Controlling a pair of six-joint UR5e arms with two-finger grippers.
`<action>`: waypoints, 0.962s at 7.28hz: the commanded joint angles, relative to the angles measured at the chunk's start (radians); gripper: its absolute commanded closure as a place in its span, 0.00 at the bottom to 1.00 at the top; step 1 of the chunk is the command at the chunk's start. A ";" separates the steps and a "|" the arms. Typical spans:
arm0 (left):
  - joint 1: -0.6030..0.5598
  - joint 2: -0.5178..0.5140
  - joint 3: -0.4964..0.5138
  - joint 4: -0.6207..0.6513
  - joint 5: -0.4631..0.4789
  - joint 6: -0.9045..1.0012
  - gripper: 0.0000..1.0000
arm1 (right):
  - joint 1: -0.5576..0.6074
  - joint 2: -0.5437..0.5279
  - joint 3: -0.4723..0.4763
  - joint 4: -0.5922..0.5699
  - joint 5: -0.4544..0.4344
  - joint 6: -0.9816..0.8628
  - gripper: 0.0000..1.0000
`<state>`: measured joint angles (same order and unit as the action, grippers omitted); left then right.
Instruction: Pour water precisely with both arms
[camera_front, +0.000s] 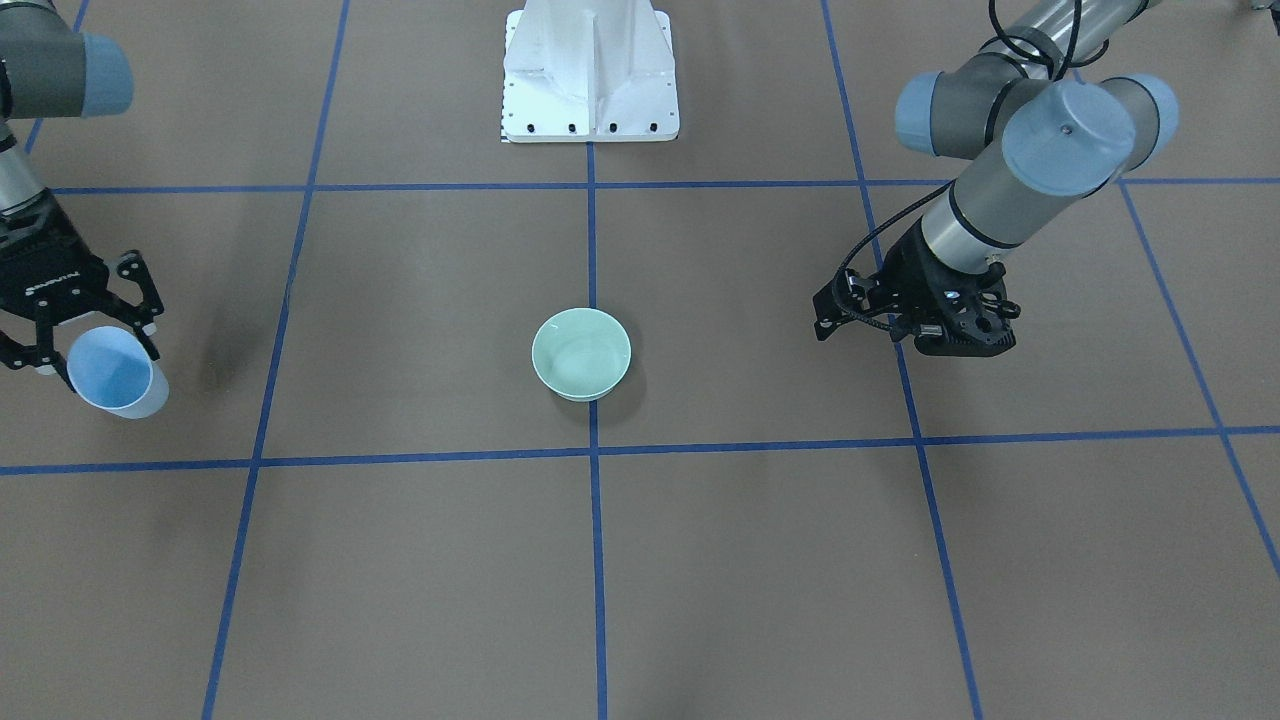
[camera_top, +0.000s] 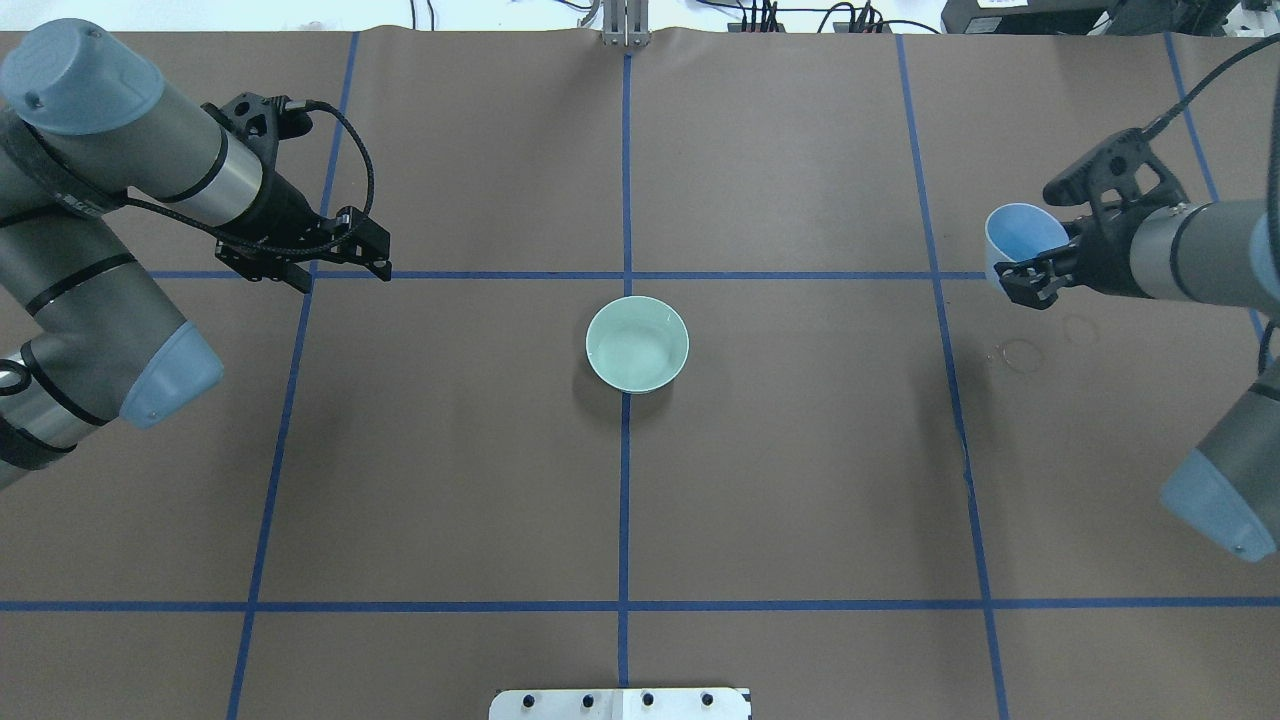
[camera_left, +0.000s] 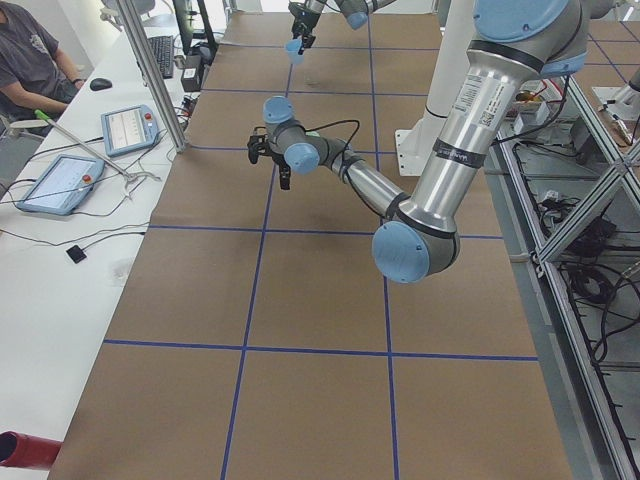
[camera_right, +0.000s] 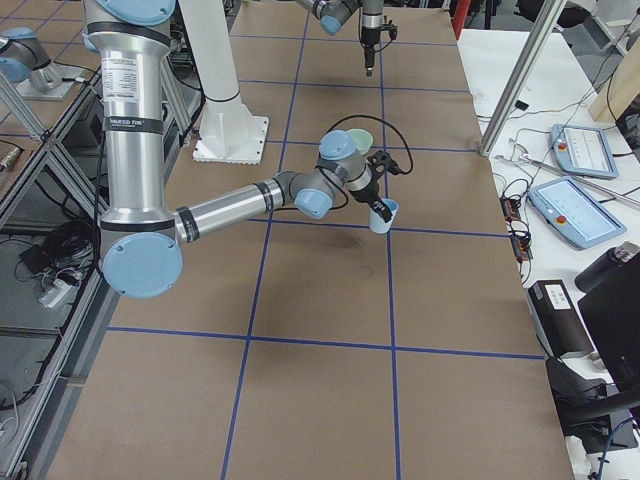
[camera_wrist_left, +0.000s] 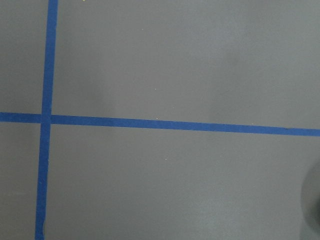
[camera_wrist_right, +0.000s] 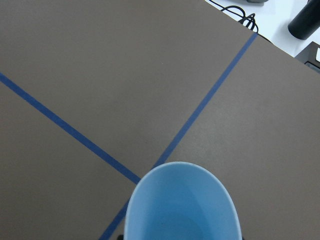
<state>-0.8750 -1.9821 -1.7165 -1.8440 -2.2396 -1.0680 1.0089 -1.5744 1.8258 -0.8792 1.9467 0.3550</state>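
the blue cup (camera_wrist_right: 180, 205) fills the bottom of the right wrist view, mouth upward, its long axis leaning a little off vertical. the right claw (camera_front: 95, 345) is clamped on its sides and holds it off the bench (camera_top: 800, 480), well apart from the green bowl (camera_top: 637, 343) at the middle. whether it holds water i cannot tell. the left claw (camera_front: 930, 325) hangs over the bench and holds nothing; how far apart its fingers are i cannot tell.
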 joint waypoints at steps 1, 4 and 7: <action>0.001 0.000 -0.002 0.000 0.000 -0.001 0.01 | 0.076 -0.001 -0.174 0.211 0.089 -0.008 1.00; 0.001 0.002 -0.011 0.000 0.000 -0.010 0.01 | 0.082 0.005 -0.223 0.270 0.104 0.002 1.00; 0.001 0.002 -0.011 0.000 0.000 -0.023 0.01 | 0.079 0.027 -0.236 0.270 0.127 0.021 1.00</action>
<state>-0.8745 -1.9815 -1.7267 -1.8438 -2.2392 -1.0894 1.0889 -1.5597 1.5948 -0.6091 2.0543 0.3685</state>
